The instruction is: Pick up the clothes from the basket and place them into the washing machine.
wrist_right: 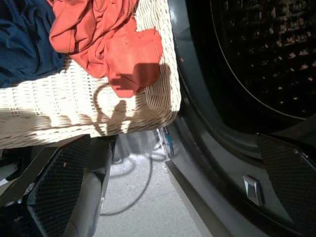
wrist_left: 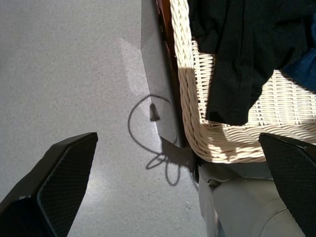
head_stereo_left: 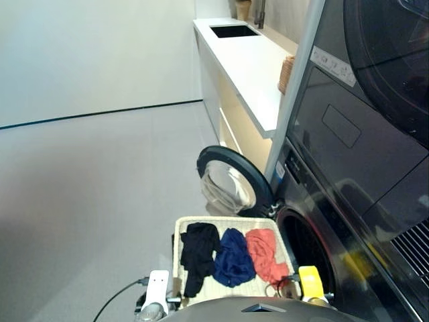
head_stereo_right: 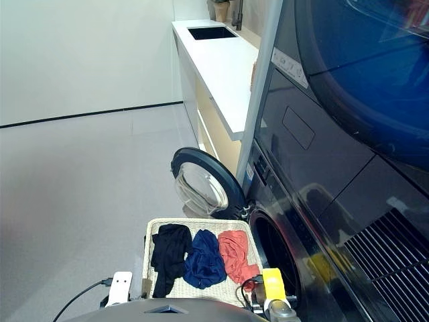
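Note:
The cream woven basket [head_stereo_left: 177,245] sits raised above the floor in front of the washing machine [head_stereo_left: 298,194]. Side by side in it are the black garment [head_stereo_left: 198,253], the navy one [head_stereo_left: 233,258] and the coral one [head_stereo_left: 263,251]. The machine's glass door [head_stereo_left: 231,180] is swung open beyond the basket, and the drum mouth [head_stereo_left: 310,249] is dark. My left gripper [wrist_left: 177,140] is open and empty over the floor beside the basket's near left corner [wrist_left: 190,113], close to the black garment [wrist_left: 237,54]. Also open and empty, my right gripper [wrist_right: 173,140] hovers at the near right corner, between the coral garment [wrist_right: 106,34] and the perforated drum [wrist_right: 256,54].
A white counter [head_stereo_left: 244,64] with a sink [head_stereo_left: 233,31] runs along the far right wall. Above the washing machine is a dark appliance with a large tinted round door [head_stereo_left: 392,60]. A thin cable [head_stereo_left: 117,298] hangs in the air from my left gripper's wrist.

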